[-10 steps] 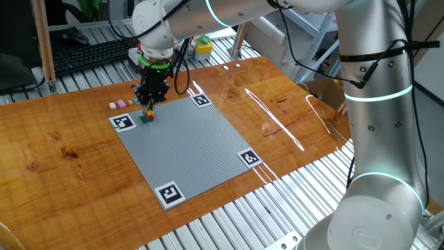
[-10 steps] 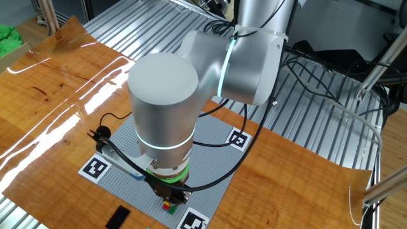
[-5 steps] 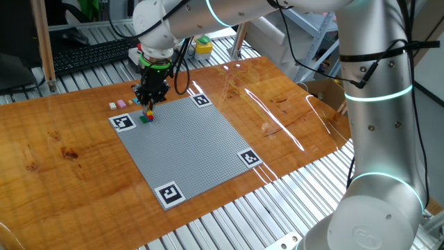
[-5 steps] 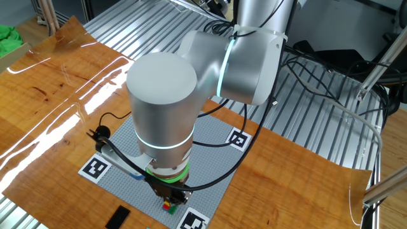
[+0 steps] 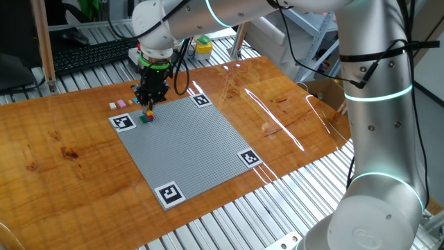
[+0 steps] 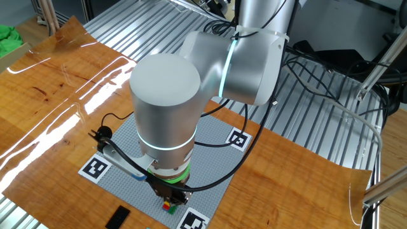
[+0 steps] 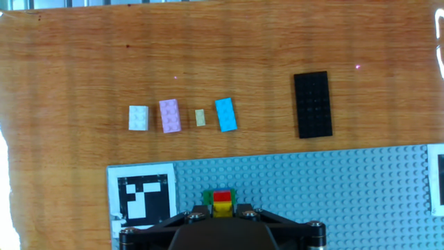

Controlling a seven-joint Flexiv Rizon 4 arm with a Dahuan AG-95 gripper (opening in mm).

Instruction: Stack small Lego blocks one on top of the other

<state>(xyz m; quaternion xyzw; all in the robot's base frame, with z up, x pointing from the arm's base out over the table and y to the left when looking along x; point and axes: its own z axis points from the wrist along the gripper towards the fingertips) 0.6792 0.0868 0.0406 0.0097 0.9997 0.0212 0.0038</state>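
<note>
One upright stack (yellow over red)

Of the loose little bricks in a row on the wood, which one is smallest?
The tan brick, sitting between the lilac brick and the blue brick; it is clearly narrower and shorter than its neighbours.

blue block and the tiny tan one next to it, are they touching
Apart. The hand view shows a strip of bare wood between the blue block and the tan block, which lie side by side in the row on the table.
</note>
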